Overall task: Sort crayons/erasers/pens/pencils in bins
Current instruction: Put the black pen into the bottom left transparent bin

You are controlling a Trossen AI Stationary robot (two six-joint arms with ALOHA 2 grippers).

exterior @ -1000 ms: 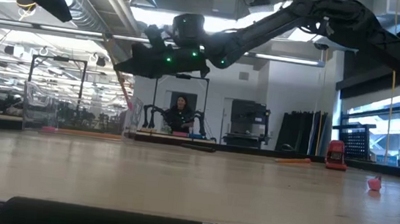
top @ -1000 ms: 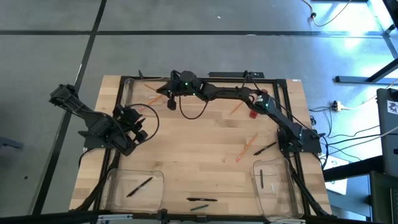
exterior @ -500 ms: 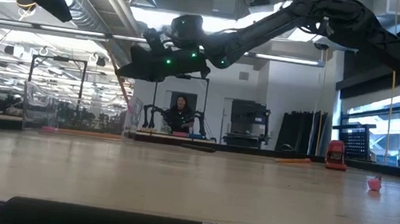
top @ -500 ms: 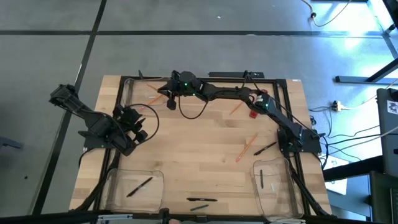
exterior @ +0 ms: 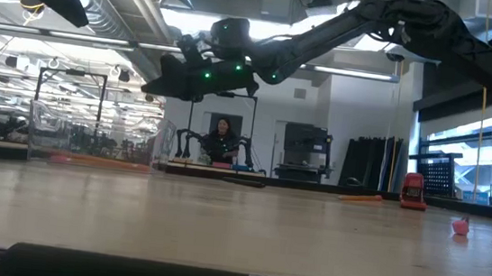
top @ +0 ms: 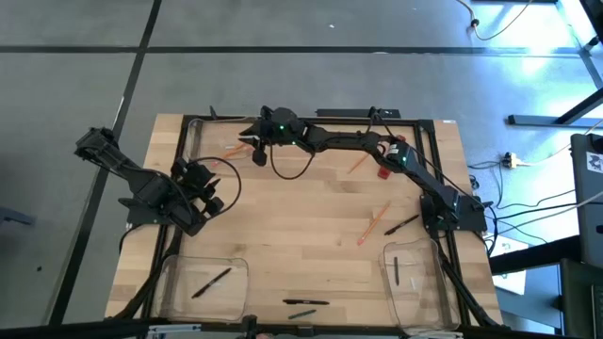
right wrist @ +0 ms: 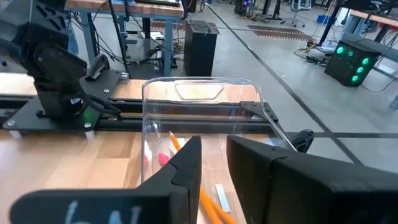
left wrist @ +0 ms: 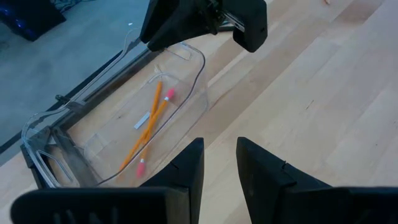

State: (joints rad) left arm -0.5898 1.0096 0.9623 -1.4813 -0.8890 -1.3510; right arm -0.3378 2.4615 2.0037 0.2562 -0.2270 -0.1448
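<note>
**High view: dropping a pencil into the far bin**

High view had our right gripper (top: 252,141) hanging over the clear rectangular plastic bin at the table's far left corner (top: 193,141), fingers a little apart with nothing between them. Two thin orange pencils with pink eraser tips (left wrist: 149,124) already lay inside it, crossing each other. Our left gripper (top: 209,198) waited just beside that bin, fingers narrowly parted and empty.

To do this bit well, we figured: let go only while clear above the rim, then lift straight up so the fingers don't clip the wall.

Still loose on the wood were more orange pencils (top: 374,223) and thin black pens (top: 307,302); one black pen (top: 211,282) sat in the near-left clear bin (top: 170,287), another in the near-right one (top: 424,287).

Versus a second earlier, the right fingers had spread wider, and an orange pencil now showed along the bin floor in the low view (exterior: 103,161) that wasn't there before. The arm barely shifted.
</note>
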